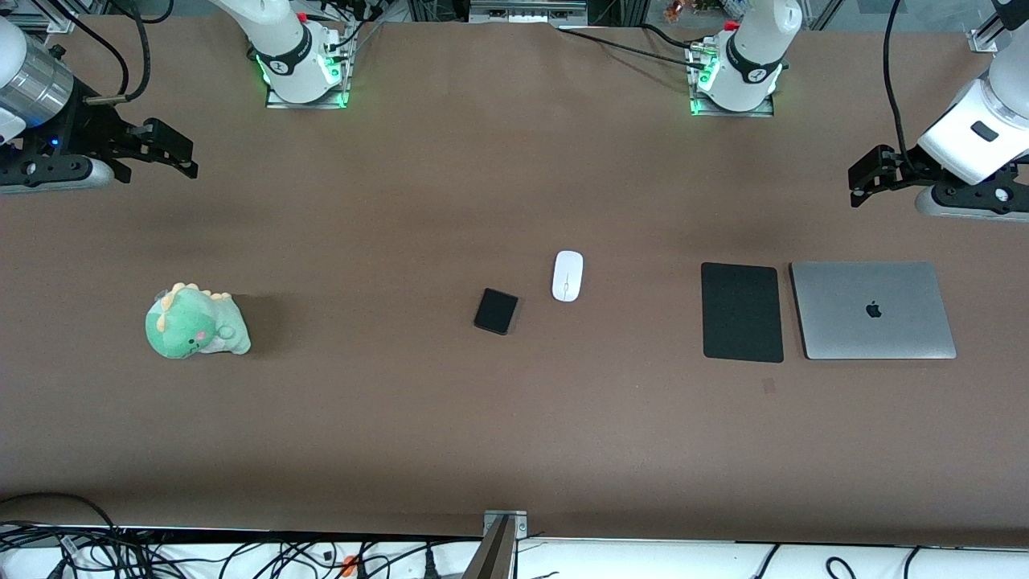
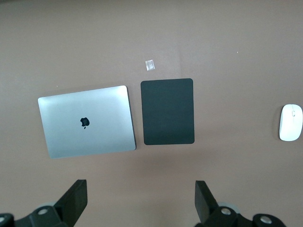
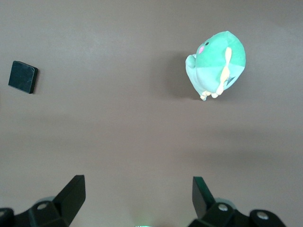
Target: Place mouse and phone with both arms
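Tabletop (image 1: 402,418) bare around the mouse (image 1: 567,276) and the phone (image 1: 496,311), which lie close together but apart near the middle; open approach from above for both; black mat (image 1: 742,312) and laptop (image 1: 873,310) lie flat, side by side, toward the left arm's end; green plush toy (image 1: 195,322) stands alone toward the right arm's end, well apart from the phone; left pincer (image 1: 867,177) and right pincer (image 1: 165,151) hang spread wide over bare tabletop.

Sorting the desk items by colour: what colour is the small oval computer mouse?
The small oval computer mouse is glossy white with a thin grey centre line; the left wrist view shows it best.
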Robot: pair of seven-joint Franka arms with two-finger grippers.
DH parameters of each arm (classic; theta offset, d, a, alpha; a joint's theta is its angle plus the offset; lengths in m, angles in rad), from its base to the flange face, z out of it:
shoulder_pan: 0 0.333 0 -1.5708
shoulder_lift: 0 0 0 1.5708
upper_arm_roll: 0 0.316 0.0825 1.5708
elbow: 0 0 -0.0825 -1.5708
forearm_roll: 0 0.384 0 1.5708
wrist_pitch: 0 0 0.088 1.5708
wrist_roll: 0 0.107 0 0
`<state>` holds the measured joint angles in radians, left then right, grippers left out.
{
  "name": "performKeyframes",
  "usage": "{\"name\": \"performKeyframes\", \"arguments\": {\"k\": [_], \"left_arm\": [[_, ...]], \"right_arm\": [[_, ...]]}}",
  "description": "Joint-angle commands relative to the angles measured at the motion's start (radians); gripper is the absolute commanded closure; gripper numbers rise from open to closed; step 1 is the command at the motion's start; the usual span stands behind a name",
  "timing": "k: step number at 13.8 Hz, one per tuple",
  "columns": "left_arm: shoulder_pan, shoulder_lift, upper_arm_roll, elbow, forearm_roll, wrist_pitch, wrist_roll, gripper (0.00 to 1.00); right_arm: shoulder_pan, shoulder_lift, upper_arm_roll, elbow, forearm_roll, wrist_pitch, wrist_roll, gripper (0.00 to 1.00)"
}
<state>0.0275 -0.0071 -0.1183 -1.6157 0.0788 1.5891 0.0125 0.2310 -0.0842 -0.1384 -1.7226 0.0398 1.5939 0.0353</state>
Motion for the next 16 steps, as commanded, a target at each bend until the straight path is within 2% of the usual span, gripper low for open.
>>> {"name": "performKeyframes", "arguments": {"k": [1,5,11,14,16], "left_arm": [[0.003,0.012,-0.003,0.03,-0.004,-0.014,0.004,0.0],[0.006,0.012,-0.003,0.03,-0.005,-0.015,0.004,0.0],[0.008,0.012,-0.003,0.03,-0.005,-0.018,0.004,0.0],[0.006,0.013,-0.003,0.03,-0.004,-0.018,0.004,0.0],[0.006,0.012,-0.003,0.03,-0.004,-0.018,0.004,0.0]], "right_arm": [[-0.012,0.01,0.011,0.021,-0.014,-0.014,-0.009,0.0],[-0.009,0.029,0.011,0.066,-0.035,-0.011,0.006,0.0],[-0.007,0.136,0.013,0.193,-0.037,-0.012,0.003,0.0],[-0.009,0.136,0.013,0.199,-0.049,-0.012,0.005,0.0],[-0.004,0.138,0.014,0.198,-0.09,-0.028,0.001,0.0]]}}
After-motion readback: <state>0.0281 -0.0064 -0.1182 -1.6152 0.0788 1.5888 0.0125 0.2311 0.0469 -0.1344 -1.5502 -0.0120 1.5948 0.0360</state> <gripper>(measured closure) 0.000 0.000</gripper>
